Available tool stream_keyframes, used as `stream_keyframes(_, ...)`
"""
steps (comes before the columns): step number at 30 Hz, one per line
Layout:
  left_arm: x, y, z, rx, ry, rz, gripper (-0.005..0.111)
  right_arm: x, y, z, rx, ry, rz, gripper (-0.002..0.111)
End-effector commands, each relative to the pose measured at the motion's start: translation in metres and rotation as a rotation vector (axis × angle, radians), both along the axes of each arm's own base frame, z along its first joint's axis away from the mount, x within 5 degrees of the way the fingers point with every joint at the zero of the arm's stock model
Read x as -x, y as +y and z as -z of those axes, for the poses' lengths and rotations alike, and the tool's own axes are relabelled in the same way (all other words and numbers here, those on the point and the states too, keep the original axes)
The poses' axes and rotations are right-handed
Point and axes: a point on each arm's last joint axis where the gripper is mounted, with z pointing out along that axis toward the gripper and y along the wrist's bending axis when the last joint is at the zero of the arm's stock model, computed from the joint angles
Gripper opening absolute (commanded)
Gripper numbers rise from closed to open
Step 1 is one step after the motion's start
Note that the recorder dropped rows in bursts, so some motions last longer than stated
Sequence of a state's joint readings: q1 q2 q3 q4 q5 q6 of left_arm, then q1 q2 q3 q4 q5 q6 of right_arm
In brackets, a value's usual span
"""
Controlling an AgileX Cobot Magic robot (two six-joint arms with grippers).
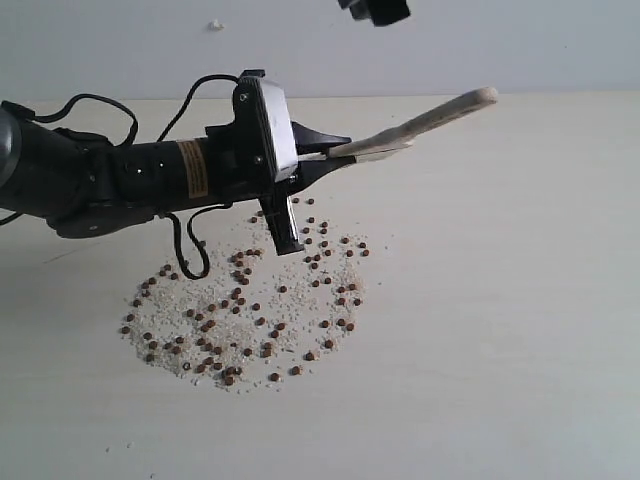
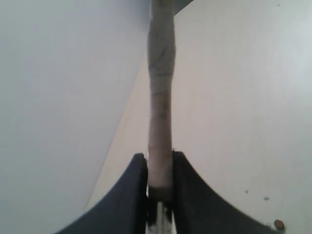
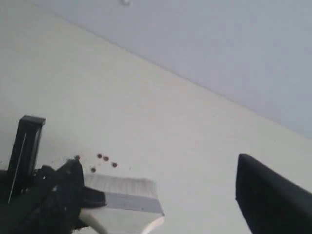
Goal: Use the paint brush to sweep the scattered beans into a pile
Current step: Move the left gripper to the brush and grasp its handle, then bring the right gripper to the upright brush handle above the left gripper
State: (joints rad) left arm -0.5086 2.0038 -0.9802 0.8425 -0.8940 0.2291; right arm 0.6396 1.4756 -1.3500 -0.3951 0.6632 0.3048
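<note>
**A:** Where is the paint brush (image 1: 440, 112)?

**B:** In the left gripper (image 1: 335, 150). Its jaws are clamped tight on the pale wooden handle, low down by the metal ferrule (image 3: 134, 204). The rest of the handle slants out past the fingertips, up and to the right in the exterior view.

**A:** And the beans (image 1: 240, 320)?

**B:** They lie on the table (image 1: 520, 330) in a broad, loose patch, reddish-brown dots mixed with off-white grains. In the exterior view the patch sits just below the left gripper. A few strays lie near the white bristles (image 3: 122, 185).

**A:** What about the right gripper (image 1: 375, 10)?

**B:** It is high at the top edge of the exterior view, well apart from the brush. Its own camera shows both dark fingers (image 3: 268, 200), far out to the sides with nothing against them. So the jaws look spread wide and empty.
</note>
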Motion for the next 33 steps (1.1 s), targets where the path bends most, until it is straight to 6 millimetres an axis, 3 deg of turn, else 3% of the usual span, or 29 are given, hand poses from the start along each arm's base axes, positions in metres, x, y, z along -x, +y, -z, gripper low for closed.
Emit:
stream_keyframes(1, -0.010, 0.013, -0.003, 0.078, 0.147, -0.082, 0.000, 0.010, -0.016, -0.035, -0.022, -0.163, 0.036, 0.077)
stream_keyframes(5, -0.020, 0.032, -0.003, 0.135, 0.282, -0.134, 0.000, 0.025, -0.028, -0.058, -0.026, -0.254, 0.019, 0.077)
stream_keyframes(9, -0.025, 0.048, -0.003, 0.195, 0.431, -0.145, 0.000, 0.036, -0.031, -0.054, -0.023, -0.317, -0.056, 0.077)
stream_keyframes(11, -0.026, 0.055, -0.005, 0.258, 0.548, -0.151, 0.000, 0.040, -0.030, -0.046, -0.032, -0.338, -0.094, 0.077)
stream_keyframes(15, -0.022, 0.071, -0.018, 0.348, 0.698, -0.058, 0.000, 0.043, -0.022, -0.006, -0.043, -0.368, -0.217, 0.077)
stream_keyframes(19, -0.016, 0.085, -0.028, 0.334, 0.767, 0.049, 0.000, 0.045, -0.019, 0.027, -0.212, -0.438, -0.331, 0.076)
stream_keyframes(26, -0.013, 0.101, -0.025, 0.185, 0.851, 0.106, 0.000, 0.026, -0.024, 0.063, -0.329, -0.421, -0.345, 0.068)
stream_keyframes(33, -0.010, 0.102, -0.022, 0.136, 0.854, 0.127, 0.000, 0.021, -0.004, 0.089, -0.388, -0.358, -0.517, 0.062)
